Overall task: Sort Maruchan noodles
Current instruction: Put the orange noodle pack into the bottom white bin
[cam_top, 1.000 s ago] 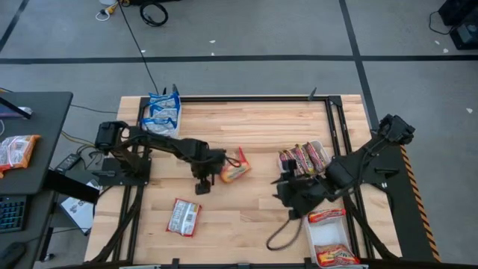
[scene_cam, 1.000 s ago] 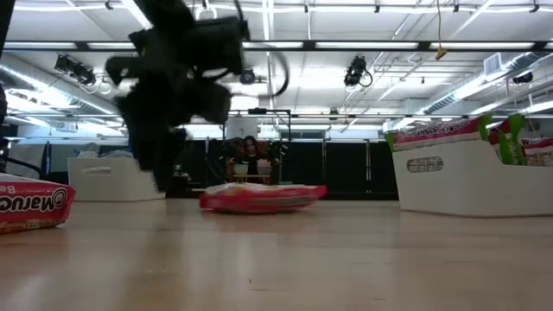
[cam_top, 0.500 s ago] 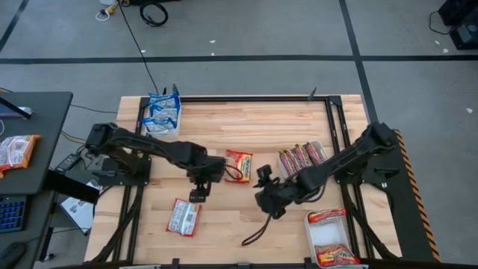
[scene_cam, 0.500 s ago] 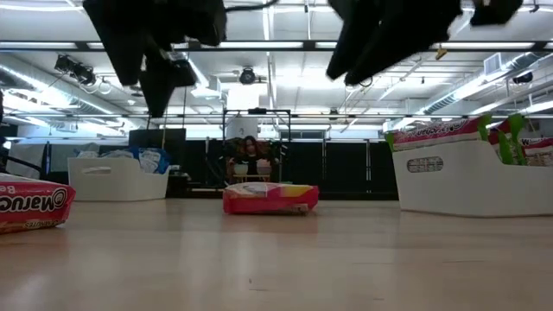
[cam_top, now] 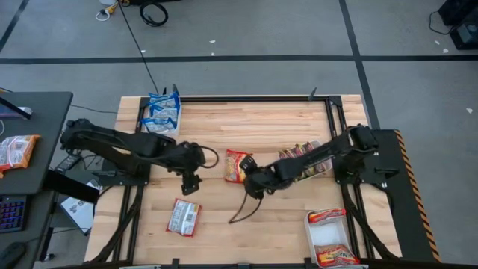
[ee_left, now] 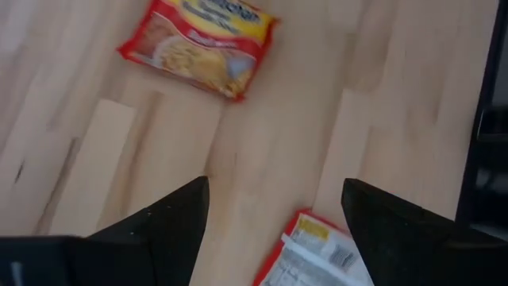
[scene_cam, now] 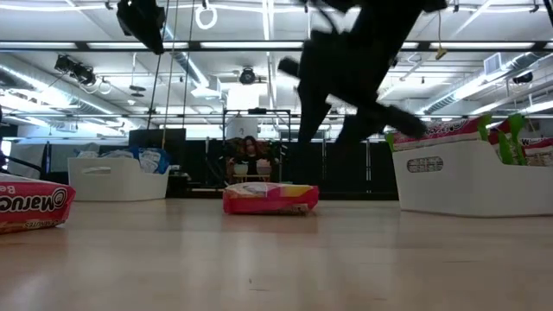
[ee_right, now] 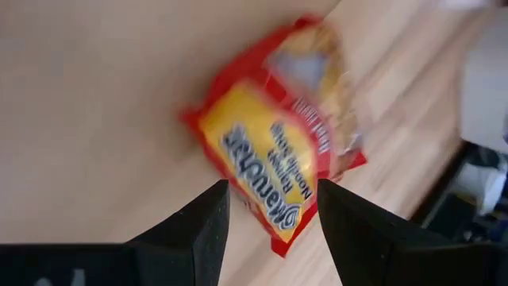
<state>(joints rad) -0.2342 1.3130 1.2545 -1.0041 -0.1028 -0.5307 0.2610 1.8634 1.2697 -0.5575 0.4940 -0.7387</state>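
The pinkish-silver packet (cam_top: 184, 217) lies at the near side of the counter (cam_top: 261, 127) as it did a second ago, but the left gripper (cam_top: 190, 184), jaws spread and empty, has risen to hang just behind it. The red-and-yellow packet (cam_top: 237, 165) it left now lies flat at the middle. The right gripper (cam_top: 251, 179) has swung in from the right-side trays (cam_top: 328, 237) with jaws spread over that packet; I judge the right arm is taking it over.

In the low view the red packet (scene_cam: 33, 206) is cut by the picture's edge; the right tool (scene_cam: 346, 60) is a blurred dark shape, the left tool (scene_cam: 143, 22) cropped above
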